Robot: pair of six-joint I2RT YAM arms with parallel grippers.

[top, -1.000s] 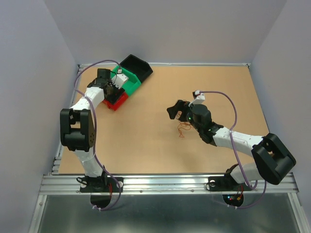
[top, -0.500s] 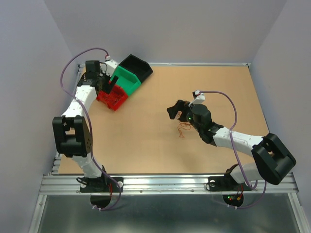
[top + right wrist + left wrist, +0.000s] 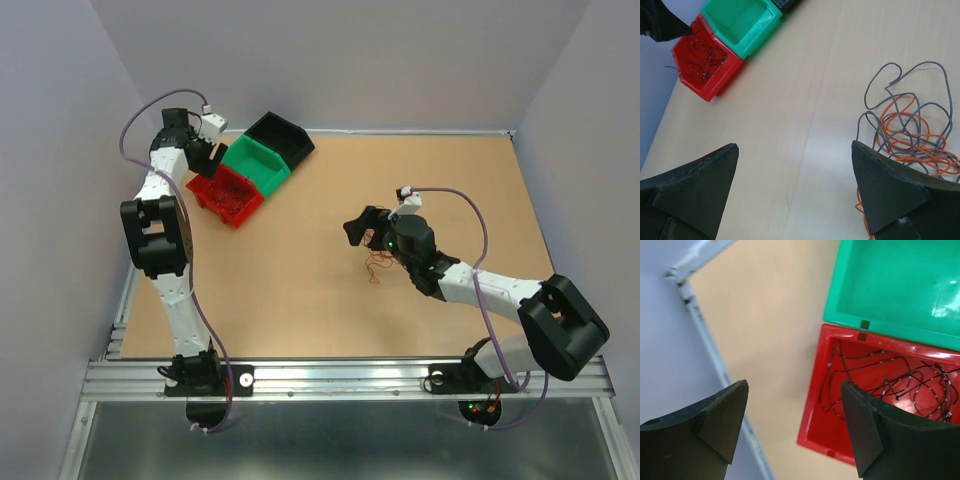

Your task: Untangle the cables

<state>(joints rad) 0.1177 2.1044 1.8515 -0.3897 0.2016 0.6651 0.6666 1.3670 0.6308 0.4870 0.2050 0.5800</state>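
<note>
The left arm [image 3: 176, 300] stands tall from its base. Its lower link rises steeply to a black elbow joint [image 3: 155, 235], and the upper link reaches on toward the far left. The wrist [image 3: 170, 130] bends inward at the top, so the left gripper [image 3: 200, 155] points down and to the right. In the left wrist view its dark fingers [image 3: 720, 422] stand wide apart with nothing between them. The right arm [image 3: 480, 288] lies low, folded at a black elbow [image 3: 560, 325] close to its base and stretched leftward toward the middle. The right gripper [image 3: 360, 227] tilts downward, its two fingertips [image 3: 695, 192] spread fully and gripping nothing.
</note>
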